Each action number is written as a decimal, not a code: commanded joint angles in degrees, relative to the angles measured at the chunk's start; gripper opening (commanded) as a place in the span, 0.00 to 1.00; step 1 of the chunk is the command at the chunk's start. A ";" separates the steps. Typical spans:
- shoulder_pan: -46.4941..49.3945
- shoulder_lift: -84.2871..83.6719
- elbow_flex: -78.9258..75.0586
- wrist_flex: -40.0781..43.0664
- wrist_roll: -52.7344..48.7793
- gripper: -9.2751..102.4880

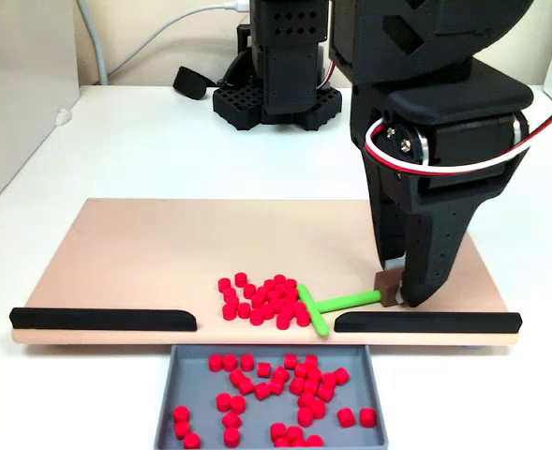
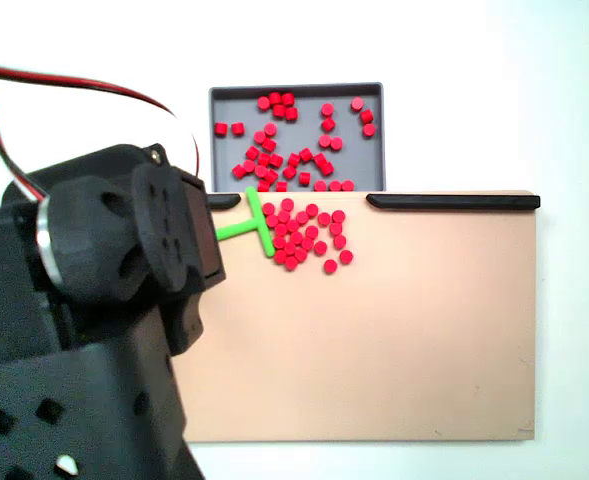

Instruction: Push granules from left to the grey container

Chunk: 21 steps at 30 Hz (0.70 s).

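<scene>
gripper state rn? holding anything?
Gripper: shut on the brown block end of the green T-shaped stick, beside the red granules.

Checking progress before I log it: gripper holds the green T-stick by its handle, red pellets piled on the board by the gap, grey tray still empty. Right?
Not quite: the grey tray is not empty. Both fixed views show many red pellets already in it. The rest holds: the gripper holds the green T-stick by its handle end, and a pile sits on the board by the gap.

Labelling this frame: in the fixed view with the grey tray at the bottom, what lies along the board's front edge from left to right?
Left black strip → red granules → green T-stick → gripper → right black strip.
</scene>
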<state>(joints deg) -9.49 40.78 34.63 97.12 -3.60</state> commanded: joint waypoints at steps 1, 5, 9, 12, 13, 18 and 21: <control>0.62 -0.09 -0.35 0.35 -1.14 0.08; 0.88 -0.26 -0.35 0.35 -1.76 0.08; 1.14 -0.35 -0.35 0.35 -2.46 0.08; 1.41 -0.44 -0.35 0.35 -3.08 0.08; 1.49 -0.44 -0.35 0.35 -3.25 0.08; 2.11 -0.62 -0.35 0.35 -4.22 0.08; 2.20 -0.62 -0.35 0.35 -4.39 0.08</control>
<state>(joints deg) -7.91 40.34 34.10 97.21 -7.82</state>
